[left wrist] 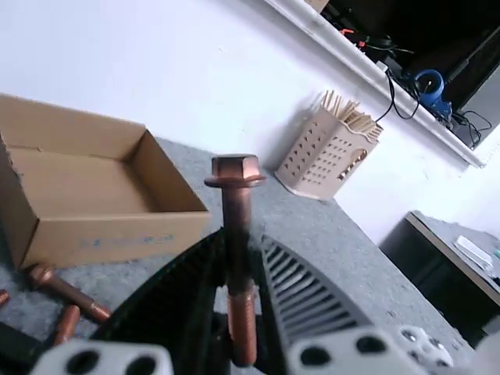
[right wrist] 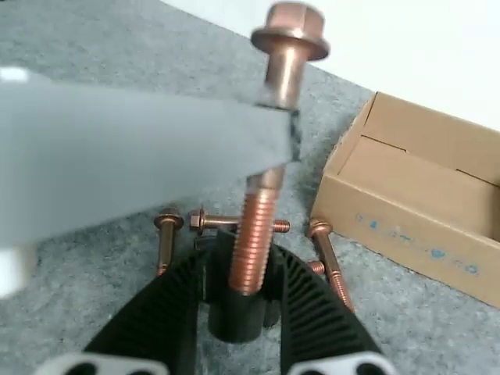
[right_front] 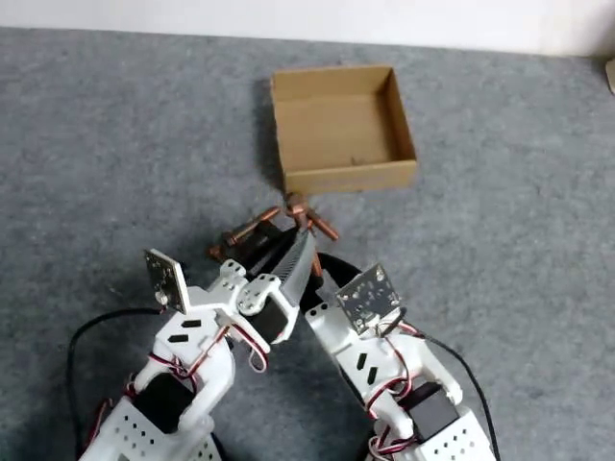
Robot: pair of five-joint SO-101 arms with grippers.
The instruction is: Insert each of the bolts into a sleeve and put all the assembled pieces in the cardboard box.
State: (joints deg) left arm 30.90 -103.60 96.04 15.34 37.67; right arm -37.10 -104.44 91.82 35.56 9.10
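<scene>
Left jaws closed on upright copper flanged bolt (left wrist: 234,173), head up; threaded end at black cylindrical sleeve (right wrist: 233,322) gripped by right jaws. Loose copper bolts (right_front: 248,230) lie between them and open brown cardboard box (right_front: 351,179).

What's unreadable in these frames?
Whether the bolt is inside the sleeve: right wrist view, bolt end overlaps it.
Loose bolts count: high view, arms cover the pile; left wrist view, edge cuts them.
Upper bolt shank: right wrist view, blurred left tool crosses it.

One cardboard box (right_front: 341,178), one black sleeve (right wrist: 234,322), one held bolt (left wrist: 235,223) and at least three loose bolts (right wrist: 167,234)
</scene>
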